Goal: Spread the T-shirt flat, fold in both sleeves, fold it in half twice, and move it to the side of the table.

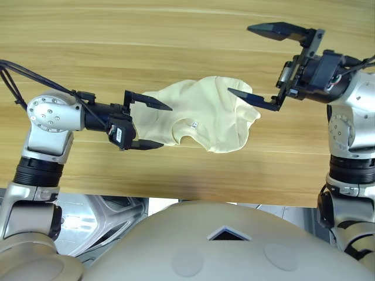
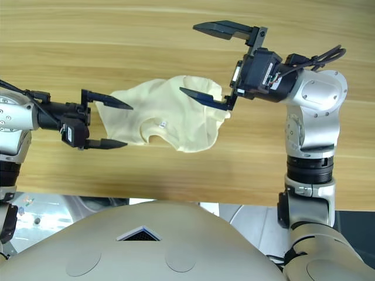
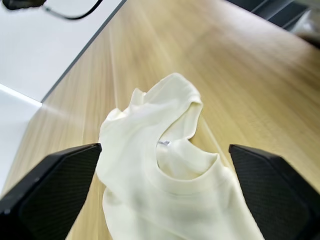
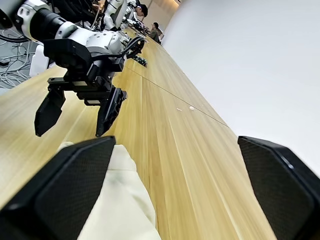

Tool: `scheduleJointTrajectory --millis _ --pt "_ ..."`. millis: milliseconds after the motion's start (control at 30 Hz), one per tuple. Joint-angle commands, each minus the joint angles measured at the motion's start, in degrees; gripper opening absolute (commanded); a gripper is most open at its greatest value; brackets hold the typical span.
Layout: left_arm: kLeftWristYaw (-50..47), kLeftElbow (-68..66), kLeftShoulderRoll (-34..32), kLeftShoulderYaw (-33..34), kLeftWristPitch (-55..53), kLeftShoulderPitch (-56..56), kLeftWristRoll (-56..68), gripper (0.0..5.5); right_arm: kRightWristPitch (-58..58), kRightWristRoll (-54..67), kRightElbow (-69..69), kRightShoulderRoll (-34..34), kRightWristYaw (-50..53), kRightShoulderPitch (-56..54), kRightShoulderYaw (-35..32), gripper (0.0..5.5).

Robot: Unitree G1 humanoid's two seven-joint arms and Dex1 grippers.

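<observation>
A cream T-shirt [image 1: 205, 114] lies crumpled in a heap on the wooden table [image 1: 176, 35], its collar and label facing the front edge. My left gripper [image 1: 158, 126] is open at the shirt's left edge, one finger over the cloth and one beside it. In the left wrist view the shirt [image 3: 165, 165] sits between the two spread fingers [image 3: 50, 190]. My right gripper [image 1: 240, 58] is wide open above the shirt's right side, its lower finger [image 1: 252, 99] over the cloth. The right wrist view has the shirt [image 4: 120, 210] by one finger and the left gripper [image 4: 80, 112] farther off.
The table's front edge [image 1: 234, 202] runs just below the shirt. Bare wood stretches behind the shirt and to both sides. Other robot arms [image 4: 115, 15] stand far along the table in the right wrist view.
</observation>
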State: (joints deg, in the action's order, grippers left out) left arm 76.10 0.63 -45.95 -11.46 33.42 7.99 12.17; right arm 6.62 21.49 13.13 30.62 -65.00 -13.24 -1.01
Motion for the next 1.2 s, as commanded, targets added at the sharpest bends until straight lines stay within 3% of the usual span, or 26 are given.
scheduleJointTrajectory --millis 33,333,700,800,1067,1200 --pt "-0.3 1.0 -1.0 0.3 -1.0 0.8 0.5 4.72 2.2 -2.4 -2.3 1.8 -1.0 -1.5 2.0 4.52" --pt "2.7 -7.7 -1.6 -7.7 1.2 2.5 -10.4 4.72 7.8 -8.2 -11.1 11.3 -15.8 -2.1 10.8 4.52" --pt "-10.9 -18.6 1.0 -11.8 7.3 6.9 -28.3 4.72 21.7 -29.1 -22.8 13.9 -11.4 -2.7 21.3 4.52" --pt "-12.0 -18.3 0.4 -12.8 8.0 6.7 -28.4 4.72 20.7 -20.4 -17.5 15.8 -16.6 -0.7 21.8 4.52" --pt "-11.5 -14.0 -1.7 -13.8 7.1 5.6 -25.8 4.72 2.7 9.8 -6.4 15.3 -23.0 -2.3 14.8 4.52" --pt "-11.8 -13.1 -2.0 -14.1 6.5 5.3 -25.2 4.72 0.0 7.0 -11.2 12.2 -21.9 -4.2 16.3 4.52"
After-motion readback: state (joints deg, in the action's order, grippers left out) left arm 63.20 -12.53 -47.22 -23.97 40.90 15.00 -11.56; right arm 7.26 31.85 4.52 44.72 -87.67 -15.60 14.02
